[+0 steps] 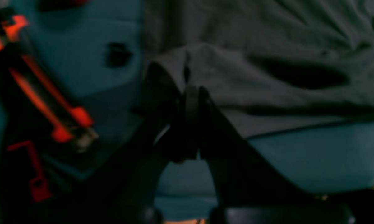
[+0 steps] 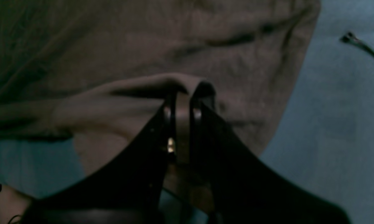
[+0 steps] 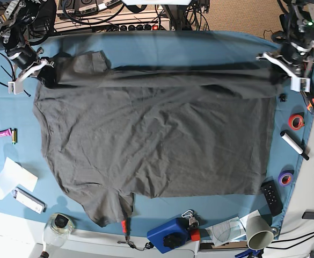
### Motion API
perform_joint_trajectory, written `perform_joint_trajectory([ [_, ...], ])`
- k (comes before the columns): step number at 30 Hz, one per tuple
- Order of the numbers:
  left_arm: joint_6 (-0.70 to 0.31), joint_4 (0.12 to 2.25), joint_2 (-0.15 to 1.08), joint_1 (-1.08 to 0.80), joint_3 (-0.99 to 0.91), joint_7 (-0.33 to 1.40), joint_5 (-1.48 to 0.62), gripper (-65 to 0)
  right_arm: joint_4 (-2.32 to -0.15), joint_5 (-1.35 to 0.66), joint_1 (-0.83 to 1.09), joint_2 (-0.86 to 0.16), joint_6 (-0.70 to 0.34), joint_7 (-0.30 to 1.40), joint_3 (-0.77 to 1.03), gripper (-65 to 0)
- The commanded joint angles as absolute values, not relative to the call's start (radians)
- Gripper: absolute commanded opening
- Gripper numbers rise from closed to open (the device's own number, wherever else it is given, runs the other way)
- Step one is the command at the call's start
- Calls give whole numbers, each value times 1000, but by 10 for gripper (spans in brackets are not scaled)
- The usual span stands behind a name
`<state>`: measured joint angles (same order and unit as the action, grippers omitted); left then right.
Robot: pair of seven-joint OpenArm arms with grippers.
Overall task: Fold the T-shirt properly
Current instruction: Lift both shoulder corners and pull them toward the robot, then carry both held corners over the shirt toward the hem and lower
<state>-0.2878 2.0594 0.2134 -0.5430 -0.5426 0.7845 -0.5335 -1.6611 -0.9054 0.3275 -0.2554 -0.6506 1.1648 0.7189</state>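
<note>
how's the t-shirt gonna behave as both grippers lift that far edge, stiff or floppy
Probably floppy: the T-shirt sags in a long fold between the left gripper and right gripper, and creases cover it. It likely drapes rather than holding shape. Both jaws look shut on pinched cloth, so grip seems secure, though thin fabric could slip.
</note>
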Motion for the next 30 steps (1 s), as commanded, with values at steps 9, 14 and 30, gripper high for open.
perform_joint_trajectory([
  [9,-224,2074,213,-560,-600,812,-516,-650,-1788,-992,451,-277,-652,1168,827,-650],
  [14,-229,2074,213,-571,-613,849,-542,-650,-1866,-1005,524,-276,-654,1187,865,-650],
  [30,-229,2166,196,-687,-613,918,-602,-650,-1865,-1061,604,-187,-658,1235,990,-650],
])
